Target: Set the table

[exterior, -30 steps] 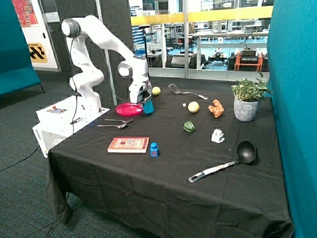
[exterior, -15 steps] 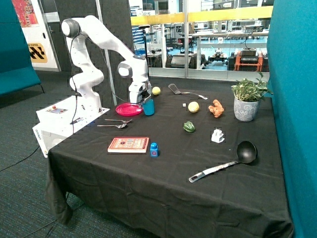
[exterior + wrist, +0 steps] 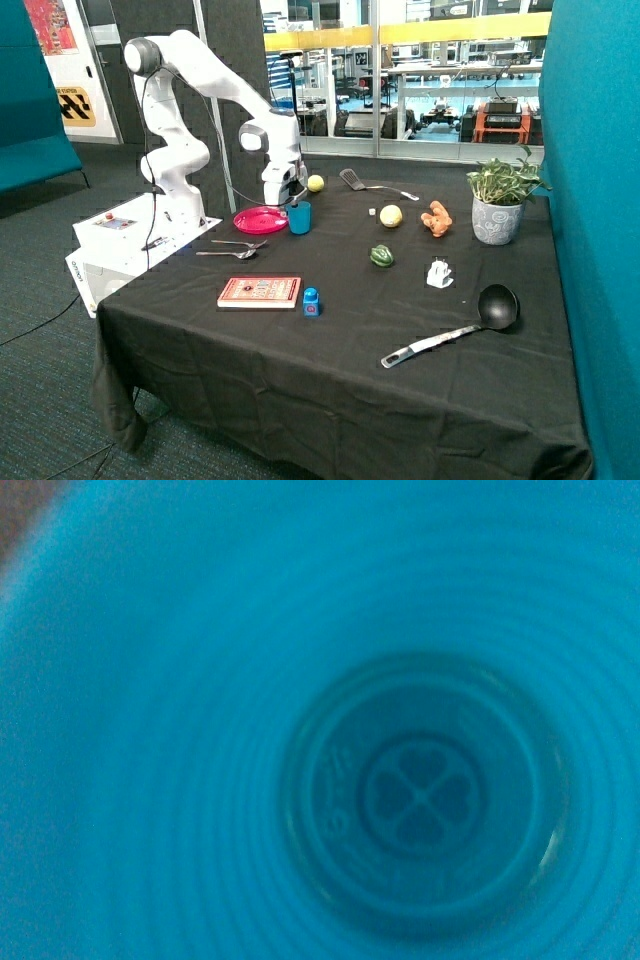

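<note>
A blue cup point(image 3: 299, 218) stands upright on the black tablecloth, right beside a pink plate point(image 3: 258, 220). My gripper point(image 3: 290, 198) hangs directly over the cup's rim, on the side nearest the plate. The wrist view looks straight down into the cup point(image 3: 420, 800) and its blue inside fills the whole picture. Two pieces of cutlery point(image 3: 233, 248) lie on the cloth in front of the plate.
A red book point(image 3: 260, 291) and a blue block point(image 3: 311, 302) lie near the front. A lemon point(image 3: 391, 215), green pepper point(image 3: 381, 256), orange toy point(image 3: 436, 218), white object point(image 3: 439, 273), ladle point(image 3: 470, 320), spatula point(image 3: 375, 185), yellow ball point(image 3: 316, 183) and potted plant point(image 3: 498, 205) are spread around.
The blue cup was tilted at the gripper beside the plate; it now stands upright on the cloth. The gripper has shifted slightly above it.
</note>
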You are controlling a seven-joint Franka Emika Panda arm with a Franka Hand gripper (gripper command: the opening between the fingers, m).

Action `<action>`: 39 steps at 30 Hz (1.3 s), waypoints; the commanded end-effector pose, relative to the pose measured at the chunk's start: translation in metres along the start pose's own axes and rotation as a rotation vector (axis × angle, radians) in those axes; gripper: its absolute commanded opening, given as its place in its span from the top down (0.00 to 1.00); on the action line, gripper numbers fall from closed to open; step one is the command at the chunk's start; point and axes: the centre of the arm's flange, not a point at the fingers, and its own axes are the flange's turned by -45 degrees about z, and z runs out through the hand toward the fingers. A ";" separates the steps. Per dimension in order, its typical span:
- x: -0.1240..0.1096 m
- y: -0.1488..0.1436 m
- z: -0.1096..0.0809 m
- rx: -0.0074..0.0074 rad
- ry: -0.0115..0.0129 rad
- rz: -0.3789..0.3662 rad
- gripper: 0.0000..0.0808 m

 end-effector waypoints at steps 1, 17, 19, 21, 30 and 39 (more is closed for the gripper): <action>0.017 -0.002 -0.011 0.0014 -0.0094 -0.016 0.30; 0.017 -0.003 -0.025 0.0014 -0.0094 -0.024 0.32; 0.015 -0.001 -0.028 0.0014 -0.0094 -0.023 0.32; 0.012 0.003 -0.032 0.0014 -0.0094 -0.021 0.32; 0.001 0.013 -0.051 0.0014 -0.0094 -0.026 0.34; -0.009 0.011 -0.074 0.0016 -0.0094 -0.062 0.35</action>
